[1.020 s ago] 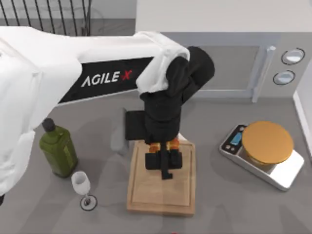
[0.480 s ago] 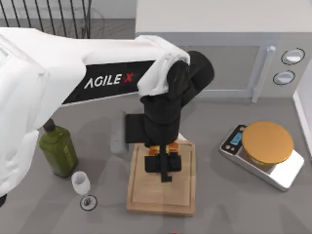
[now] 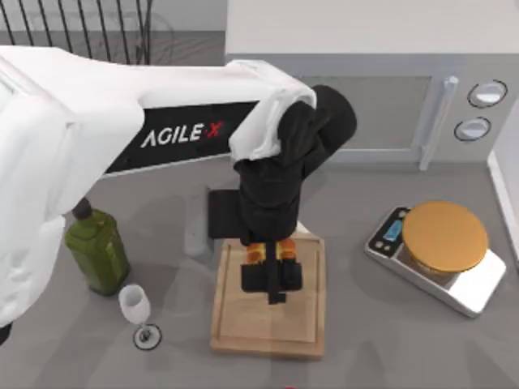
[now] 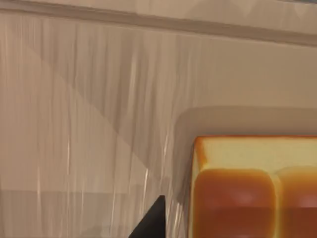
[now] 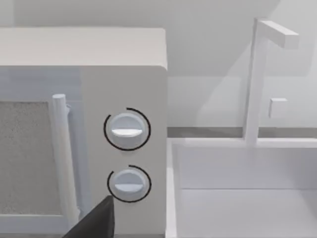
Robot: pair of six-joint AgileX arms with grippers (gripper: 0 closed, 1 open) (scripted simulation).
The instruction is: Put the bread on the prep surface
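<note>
Top view: my left gripper [image 3: 272,279] has shifted only slightly over the last second, sliding a touch toward the near end of the rectangular light-wood cutting board [image 3: 235,320] with its grooved border, while the white AgileX arm above it keeps its reach across the grey countertop [image 3: 365,332]. The small golden-yellow chunk of bread [image 3: 272,250] with its orange-brown toasted crust has travelled with the black fingers and peeks out just behind them, over the board's far half. That reads as the carry being all but over, with release and retreat left. Whether the fingers are clamped on the bread or have let go I cannot tell.

Left wrist view puts the bread [image 4: 255,186] close under the camera, pale board grain [image 4: 89,124] right beside and beneath it, one dark fingertip [image 4: 151,220] just beside its crust. My right arm looks parked, facing the white microwave [image 5: 84,144] with two round dials.
</note>
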